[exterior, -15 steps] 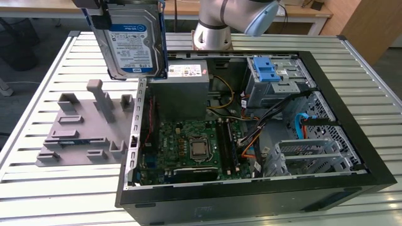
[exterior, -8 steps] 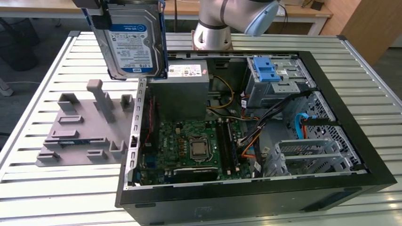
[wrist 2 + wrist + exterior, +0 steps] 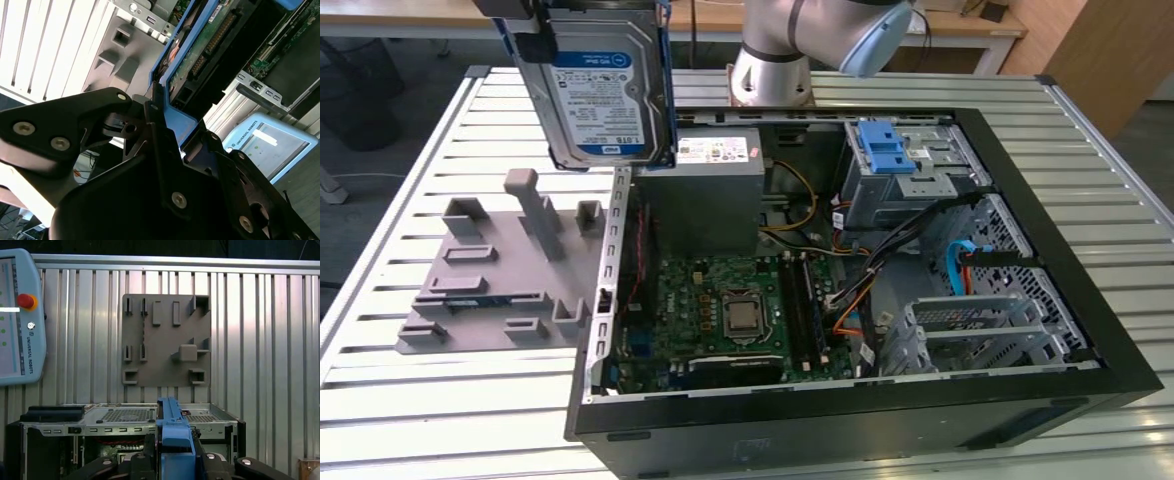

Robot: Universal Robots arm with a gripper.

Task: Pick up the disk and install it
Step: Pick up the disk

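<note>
The gripper (image 3: pixel 172 117) is clamped on the disk (image 3: pixel 600 85) by its blue edge, high at ten o'clock of the case (image 3: pixel 854 415); I'd say a slip could drop it.

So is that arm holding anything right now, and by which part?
Yes, the end effector grips the disk by one end of its blue carrier.

One disk (image 3: pixel 603 88), one computer case (image 3: pixel 854 415), one grey holder plate (image 3: pixel 520 288)
</note>
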